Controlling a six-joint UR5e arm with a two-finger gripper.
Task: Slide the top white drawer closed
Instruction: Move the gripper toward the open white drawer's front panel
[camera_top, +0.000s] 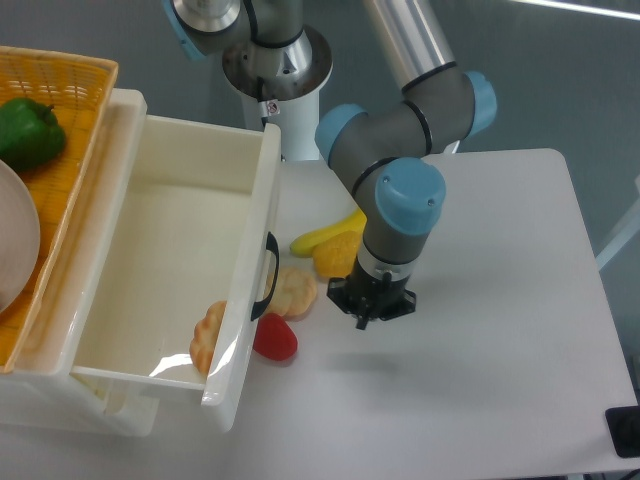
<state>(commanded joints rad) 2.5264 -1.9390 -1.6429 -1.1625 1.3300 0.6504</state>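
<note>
Crowding the top white drawer (170, 260) front: bread (293, 291), red fruit (274, 338); claw (371, 303) grip unreadable.

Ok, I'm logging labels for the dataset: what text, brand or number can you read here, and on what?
None can be read.
Small red-and-white sticker on the robot base: too small and blurred to read.
Drawer, basket, arm: no visible writing.

White drawer (170, 255); black handle (270, 275); orange basket (60, 110).
</note>
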